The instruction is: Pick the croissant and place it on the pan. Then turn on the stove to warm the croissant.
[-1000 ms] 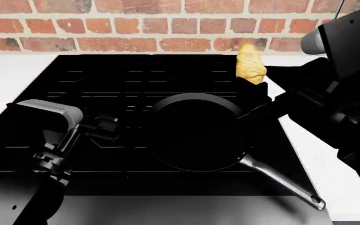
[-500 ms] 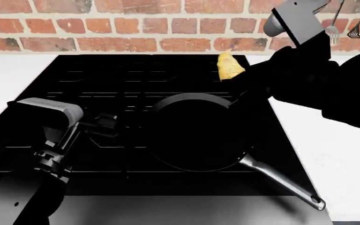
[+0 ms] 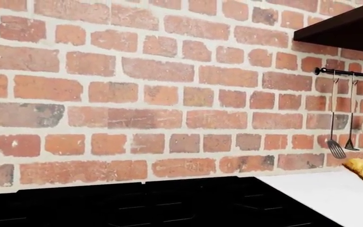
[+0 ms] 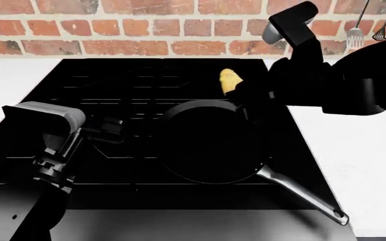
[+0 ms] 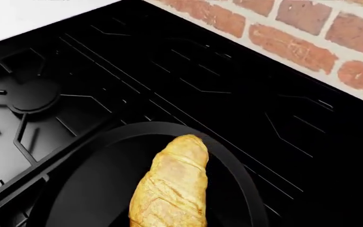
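While right gripper (image 4: 241, 89) grips croissant (image 4: 228, 80) above pan (image 4: 210, 143) rim, left gripper (image 4: 116, 129) state unclear

A home kitchen, rendered in simulation. Large black stove (image 4: 146, 95) with dark burner grates, set into a white countertop (image 4: 361, 155). Behind it, red brick wall (image 3: 137, 94) with pale mortar. Black frying pan (image 4: 210, 143) with a silver handle on the burners. Dark rail (image 3: 349, 72) on the wall, with hanging utensils: a slotted spatula (image 3: 334, 142) and other tools beside it. Dark underside of a hood or cabinet (image 3: 345, 26) above.
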Robot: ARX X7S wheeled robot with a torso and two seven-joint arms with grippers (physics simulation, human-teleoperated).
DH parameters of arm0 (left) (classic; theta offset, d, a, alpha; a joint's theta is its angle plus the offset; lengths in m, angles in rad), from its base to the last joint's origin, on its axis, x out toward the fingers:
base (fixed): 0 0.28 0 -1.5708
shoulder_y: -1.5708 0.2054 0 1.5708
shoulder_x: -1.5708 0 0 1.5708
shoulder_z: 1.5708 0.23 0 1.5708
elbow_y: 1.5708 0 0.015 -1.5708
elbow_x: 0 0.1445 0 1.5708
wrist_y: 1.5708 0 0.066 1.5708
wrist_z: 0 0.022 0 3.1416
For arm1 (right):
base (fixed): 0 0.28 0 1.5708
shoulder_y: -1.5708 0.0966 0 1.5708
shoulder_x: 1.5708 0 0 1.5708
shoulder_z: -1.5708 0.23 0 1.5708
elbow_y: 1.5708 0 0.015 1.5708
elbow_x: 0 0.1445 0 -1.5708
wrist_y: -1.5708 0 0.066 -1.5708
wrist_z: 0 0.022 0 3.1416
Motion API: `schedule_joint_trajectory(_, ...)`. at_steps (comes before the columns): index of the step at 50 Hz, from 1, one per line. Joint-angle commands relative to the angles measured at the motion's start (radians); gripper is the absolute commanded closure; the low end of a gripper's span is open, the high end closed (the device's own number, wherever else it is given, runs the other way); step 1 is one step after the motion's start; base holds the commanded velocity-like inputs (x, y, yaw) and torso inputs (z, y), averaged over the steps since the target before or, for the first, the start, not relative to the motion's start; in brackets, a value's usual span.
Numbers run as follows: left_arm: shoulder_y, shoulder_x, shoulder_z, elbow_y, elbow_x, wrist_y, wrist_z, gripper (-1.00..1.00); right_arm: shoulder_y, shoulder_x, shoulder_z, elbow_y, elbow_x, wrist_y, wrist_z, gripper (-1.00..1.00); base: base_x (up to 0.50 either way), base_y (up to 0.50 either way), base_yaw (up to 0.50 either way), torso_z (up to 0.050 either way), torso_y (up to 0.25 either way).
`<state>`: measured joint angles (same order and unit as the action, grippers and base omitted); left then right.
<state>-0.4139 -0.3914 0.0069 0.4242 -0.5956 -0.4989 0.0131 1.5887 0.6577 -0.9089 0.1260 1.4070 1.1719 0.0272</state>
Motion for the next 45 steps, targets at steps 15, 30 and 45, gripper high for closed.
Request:
schedule_joint_trajectory(15,-0.007,-0.004,-0.005,-0.017,-0.009,0.009,-0.005,-1.00,-0.075,-0.078,-0.047,0.169,-0.097,-0.119,-0.189,1.00,0.00,0.00,0.00,0.000,0.000)
schedule_joint_trajectory(30,-0.014,-0.003,-0.004,-0.041,-0.011,0.018,-0.002,-1.00,-0.075,-0.141,-0.110,0.279,-0.176,-0.163,-0.305,1.00,0.00,0.00,0.00,0.000,0.000)
schedule_joint_trajectory(45,-0.016,-0.005,-0.004,-0.046,-0.017,0.020,-0.006,-1.00,-0.093,-0.185,-0.156,0.357,-0.217,-0.180,-0.370,1.00,0.00,0.00,0.00,0.000,0.000)
